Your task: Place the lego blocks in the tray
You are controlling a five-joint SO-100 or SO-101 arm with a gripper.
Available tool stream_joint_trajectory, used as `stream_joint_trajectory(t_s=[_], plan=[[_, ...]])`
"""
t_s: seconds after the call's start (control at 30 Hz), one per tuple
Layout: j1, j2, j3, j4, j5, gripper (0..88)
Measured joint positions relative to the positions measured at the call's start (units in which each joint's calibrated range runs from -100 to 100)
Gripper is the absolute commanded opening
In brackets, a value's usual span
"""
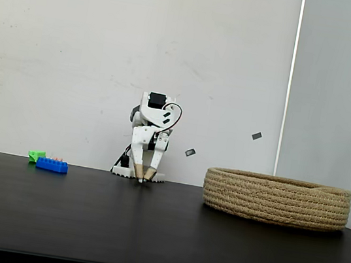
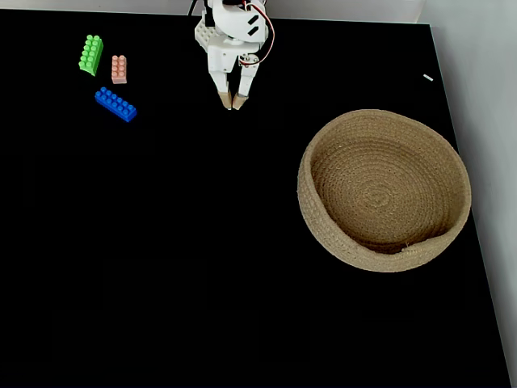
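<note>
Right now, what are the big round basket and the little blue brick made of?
The basket looks like coiled tan rope: you can see rough, matte rings going round its wall and spiralling over its floor. The blue brick looks like hard, smooth plastic, going by its bright even colour and neat rows of studs; it is too small to tell for sure.

Black table [image 2: 202, 267], three bricks [image 2: 115, 104], rope basket [image 2: 323, 222]

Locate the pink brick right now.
In the fixed view from above, the pink brick lies at upper left on the table, just right of the green brick and above the blue one.
</note>
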Motion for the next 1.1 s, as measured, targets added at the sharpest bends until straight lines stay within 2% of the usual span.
stream_joint_trajectory(t_s=[0.8, 1.03, 1.1], plan=[[-0.98, 0.0, -0.09, -0.65, -1.61, 0.0], [2.52, 8.4, -7.34, -3.9, 3.76, 0.0], [3.66, 12.55, -10.78, -4.38, 5.37, 2.8]])
